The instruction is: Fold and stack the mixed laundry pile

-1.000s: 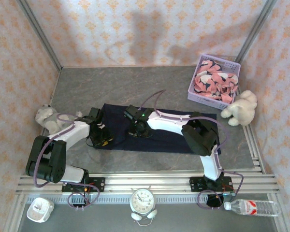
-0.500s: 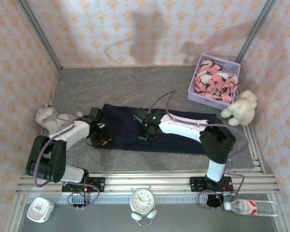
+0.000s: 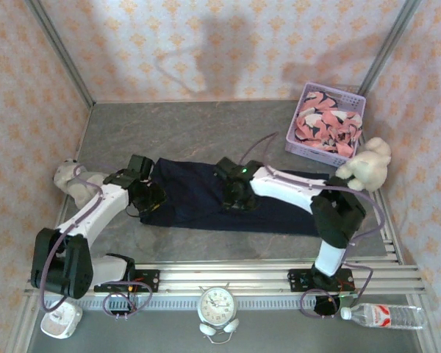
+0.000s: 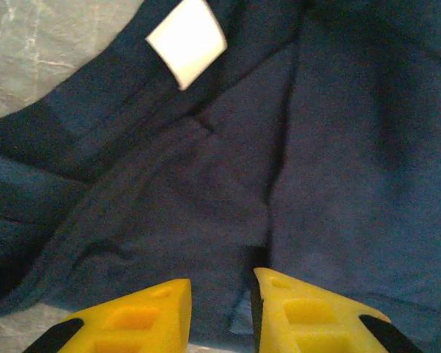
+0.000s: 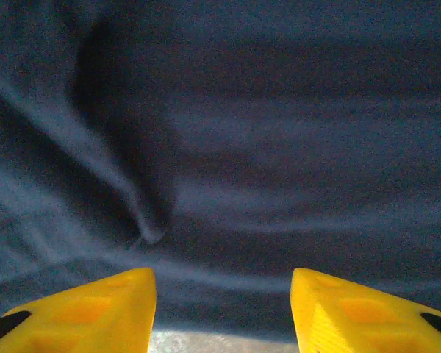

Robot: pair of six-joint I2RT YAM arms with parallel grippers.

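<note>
The mixed laundry pile is in two places. Its dark navy garment point(image 3: 191, 193) lies spread flat across the middle of the table. The salmon-pink printed garment point(image 3: 322, 126) is bunched in the lavender basket point(image 3: 350, 94) at the back right. My left gripper point(image 3: 148, 198) is at the navy garment's left end. In the left wrist view the left gripper point(image 4: 222, 294) is part open above the navy cloth point(image 4: 338, 147), below a white label point(image 4: 186, 40). My right gripper point(image 3: 235, 200) hovers over the garment's middle. In the right wrist view the right gripper point(image 5: 223, 294) stands open above the wrinkled navy cloth point(image 5: 279, 110).
A cream plush toy point(image 3: 367, 165) sits by the basket and a grey one point(image 3: 72, 180) near the left wall. In front of the rail at the near edge stand an alarm clock point(image 3: 218, 305), a water bottle point(image 3: 386, 316) and a white device point(image 3: 59, 320).
My right gripper has slid right along the navy garment and opened. My left gripper has shifted back and left, now raised over the garment's left end.
</note>
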